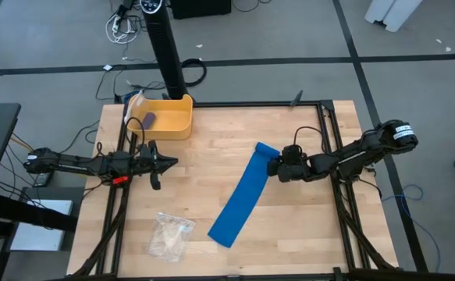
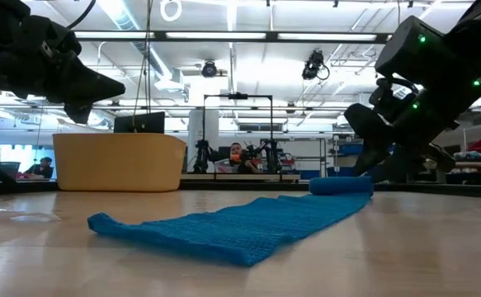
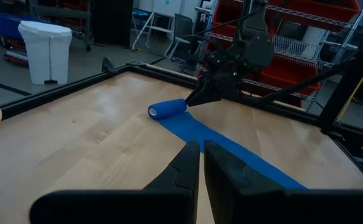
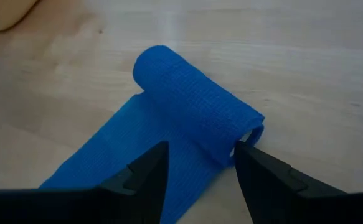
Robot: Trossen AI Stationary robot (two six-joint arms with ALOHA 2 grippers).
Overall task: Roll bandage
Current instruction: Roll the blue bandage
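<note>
Centre-right of the high view: I see the bandage [image 1: 243,195] lying as a blue strip on the wooden table [image 1: 211,156], rolled only at its upper end. My right gripper [image 1: 278,165] sits just beside that roll, fingers spread, gripping nothing. Left gripper [image 1: 158,162] waits mid-left, fingers nearly together, empty.

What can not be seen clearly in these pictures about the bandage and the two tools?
- Bandage: whether the right tool touches the rolled end; high view too small, right wrist view ambiguous.
- Roll's inner turns: hidden by outer layers, right wrist view.
- Yellow bin: contents hidden by its wall, low view.
- Left tool: fingertip gap too narrow to judge.
</note>
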